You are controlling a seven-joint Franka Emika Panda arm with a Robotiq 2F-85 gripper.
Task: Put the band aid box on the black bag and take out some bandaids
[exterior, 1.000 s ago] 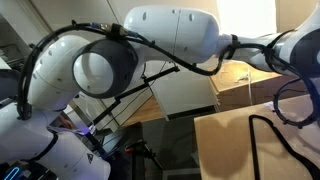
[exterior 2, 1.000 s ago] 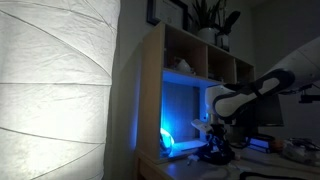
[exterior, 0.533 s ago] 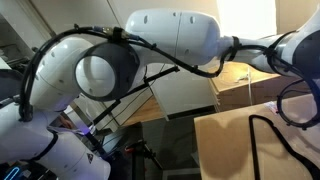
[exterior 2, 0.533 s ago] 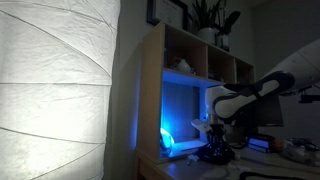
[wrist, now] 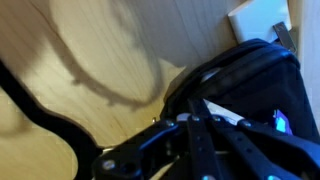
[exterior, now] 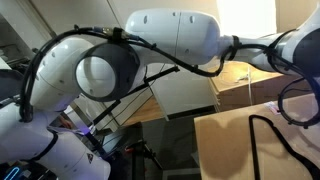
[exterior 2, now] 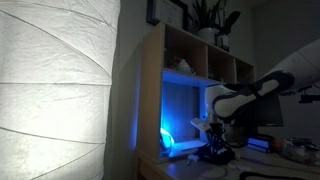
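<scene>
Exterior view, arm: the white arm (exterior: 170, 35) fills the frame, with black cables (exterior: 150, 75) slung across its joints.
Exterior view, shelf: a lit lampshade (exterior 2: 55, 90) stands left of a wooden shelf (exterior 2: 190, 60) that glows blue.
Pincer (exterior 2: 214, 150): low at the shelf's foot; too small and dark to tell how the jaws stand.
Wrist view: a black bag (wrist: 260, 75) lies on the wooden counter (wrist: 100, 60).
Band aid box (wrist: 283, 123): only a blurred blue patch on the bag; I cannot tell for sure.

Home or office room: wooden shelf unit (exterior 2: 205, 75), potted plant (exterior 2: 210, 20) on top, paper lamp (exterior 2: 55, 90).
</scene>
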